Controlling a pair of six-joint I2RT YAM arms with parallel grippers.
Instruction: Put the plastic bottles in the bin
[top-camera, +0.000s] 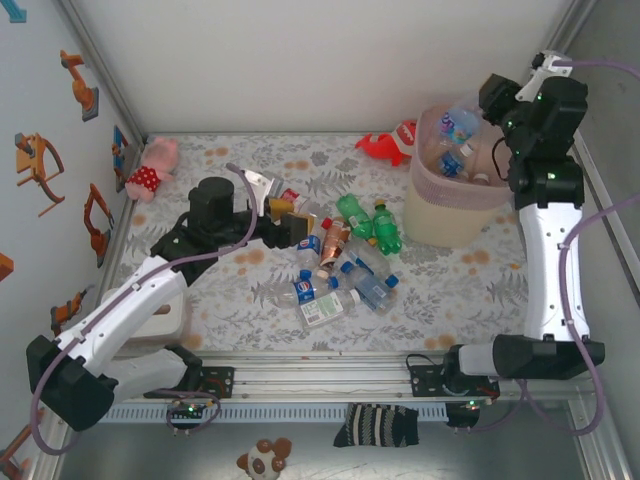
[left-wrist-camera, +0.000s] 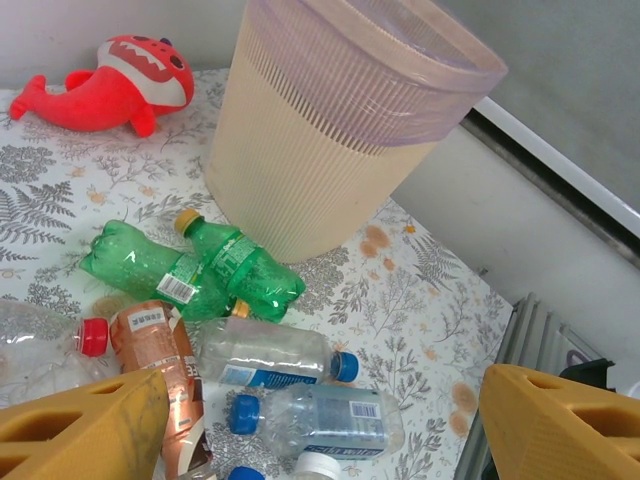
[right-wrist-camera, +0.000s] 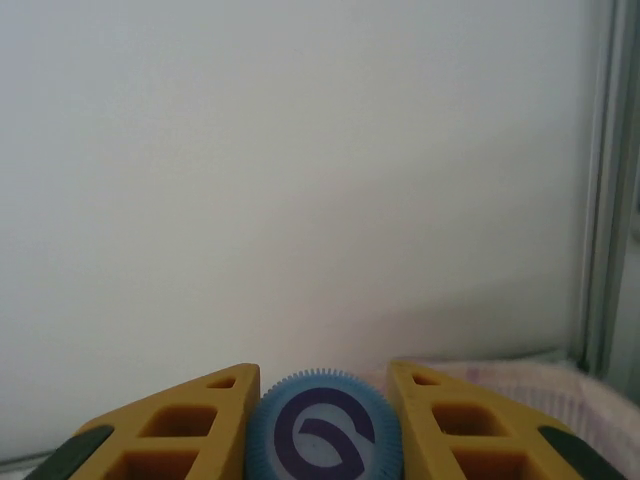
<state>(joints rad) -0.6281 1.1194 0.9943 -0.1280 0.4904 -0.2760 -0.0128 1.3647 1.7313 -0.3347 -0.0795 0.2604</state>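
Table under a grey floral cloth, enclosed by white walls, with the cream bin standing on it, a translucent pink bag folded over its ribbed rim. The right gripper hangs above the bin's open mouth; in the right wrist view its yellow fingers are closed tight on either side of a ridged blue cap. The held bottle appears clear with a blue label, though its body is hidden from the wrist camera and small in the top view. Several dropped bottles lie inside the bin. Just beside the bin's base, on the side toward the left arm, lie two green bottles touching one another. Beyond them, farther from the bin, a loose heap of clear bottles with blue caps lies on the cloth, together with a brown-labelled bottle. The left gripper hovers over the heap's edge away from the bin, its jaws set wide apart with nothing between them. A red toy lies near the bin against the far wall, and a pink plush sits well apart from the bin in the far corner
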